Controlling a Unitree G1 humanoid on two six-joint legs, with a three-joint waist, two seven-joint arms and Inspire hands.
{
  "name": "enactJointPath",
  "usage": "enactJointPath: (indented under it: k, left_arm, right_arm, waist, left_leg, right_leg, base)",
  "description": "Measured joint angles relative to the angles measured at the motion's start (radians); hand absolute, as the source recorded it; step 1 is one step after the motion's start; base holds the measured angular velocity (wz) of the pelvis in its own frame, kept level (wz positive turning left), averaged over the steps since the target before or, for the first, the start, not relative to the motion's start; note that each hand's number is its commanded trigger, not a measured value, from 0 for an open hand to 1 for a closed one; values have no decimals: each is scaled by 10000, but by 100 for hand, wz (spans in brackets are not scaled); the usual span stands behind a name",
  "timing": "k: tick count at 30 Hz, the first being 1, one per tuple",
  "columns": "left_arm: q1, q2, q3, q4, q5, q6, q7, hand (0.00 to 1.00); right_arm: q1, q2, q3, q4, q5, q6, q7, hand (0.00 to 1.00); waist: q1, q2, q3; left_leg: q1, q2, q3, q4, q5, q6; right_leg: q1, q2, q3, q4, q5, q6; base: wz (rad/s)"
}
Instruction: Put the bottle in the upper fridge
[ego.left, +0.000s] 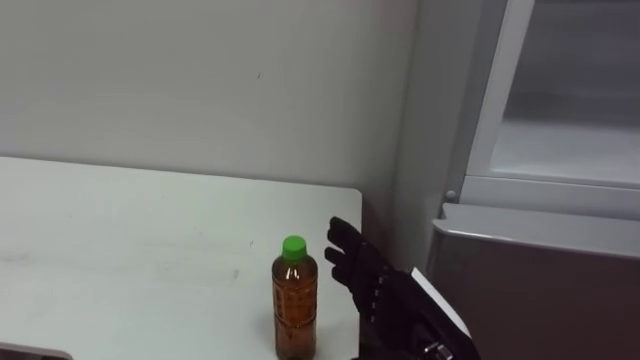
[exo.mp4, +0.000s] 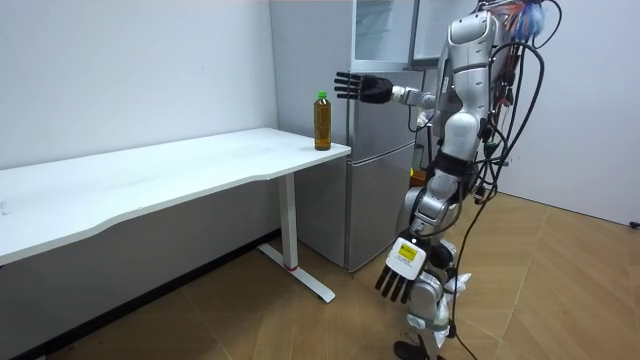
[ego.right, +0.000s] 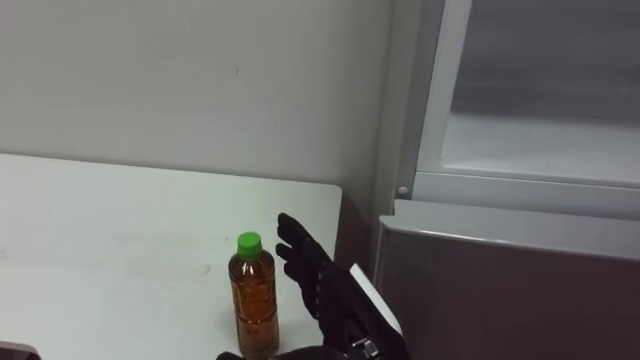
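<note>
Right robot hand (ego.left: 358, 268) was released, fingers straight, just beside the bottle (ego.left: 295, 300), apparently lining up a grasp. Bottle stood upright at the worktop (ego.left: 120, 240) corner nearest the fridge (ego.left: 540, 275). Left robot hand (exo.mp4: 398, 283) hung relaxed.

Bottle (ego.left: 295, 300) upright near the table's (ego.left: 120, 240) right edge, right hand (ego.left: 365, 275) just beside it, fridge (ego.left: 540, 260) further right.
</note>
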Motion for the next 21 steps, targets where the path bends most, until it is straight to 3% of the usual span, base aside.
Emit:
enactJointPath:
  k: [3,10,17,21]
  left_arm:
    - [-11,94,-222,6,56,72,4,0]
    - [-26,174,-474,43,58,247,-1,0]
    - [4,175,-465,25,474,310,-158,0]
    - [12,174,-468,24,536,395,-277,0]
  right_arm:
    - [-90,-3,73,4,-13,-1,-194,0]
    - [-90,-23,152,427,8,0,-827,0]
    - [-485,-75,102,1460,8,-5,-1533,0]
    - [-759,-75,101,1913,4,-5,-1959,0]
  waist:
    - [15,-76,-32]
    - [250,-185,-13]
    - [436,-321,73]
    - [494,-380,76]
  left_leg:
    - [1,0,-51,0,0,0]
    - [-13,-15,-109,-1,14,19]
    - [-28,-15,-140,14,23,11]
    - [-94,-19,-171,36,23,11]
  right_leg:
    - [19,-10,-50,2,0,0]
    - [36,-50,-219,4,1,4]
    - [39,-44,-237,2,1,4]
    - [-2,-49,-266,-7,1,4]
  base:
    - [5]
    - [2]
    - [1]
    - [2]
